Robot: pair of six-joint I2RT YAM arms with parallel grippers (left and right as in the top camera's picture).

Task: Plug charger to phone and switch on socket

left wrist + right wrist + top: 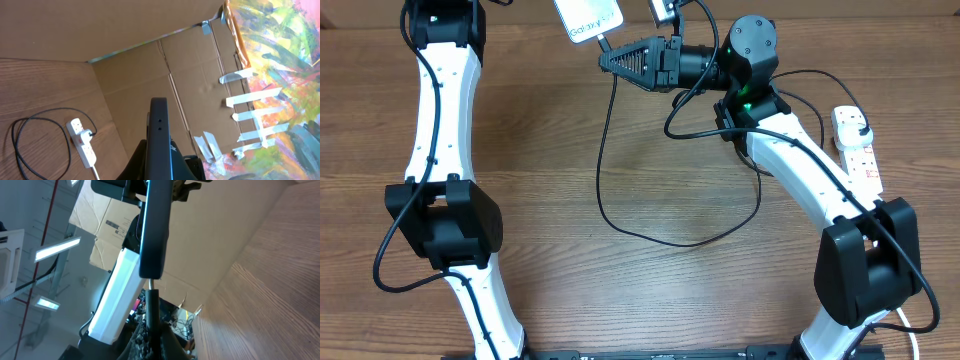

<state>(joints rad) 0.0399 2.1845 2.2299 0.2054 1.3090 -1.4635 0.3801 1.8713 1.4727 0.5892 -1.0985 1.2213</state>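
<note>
Charger [151, 299] connector at phone [155, 225] end, far centre.
Right gripper [150, 330] pinches the connector; left gripper [161, 160] clamps the phone; socket [857, 150] lies right.

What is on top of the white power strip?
The charger's white plug sits in an outlet near one end of the socket. The plug covers its outlet, so the pins and holes beneath cannot be seen.

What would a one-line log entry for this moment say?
left gripper holds phone | right gripper holds charger tip at phone's end | plug in socket | switches unreadable
</note>
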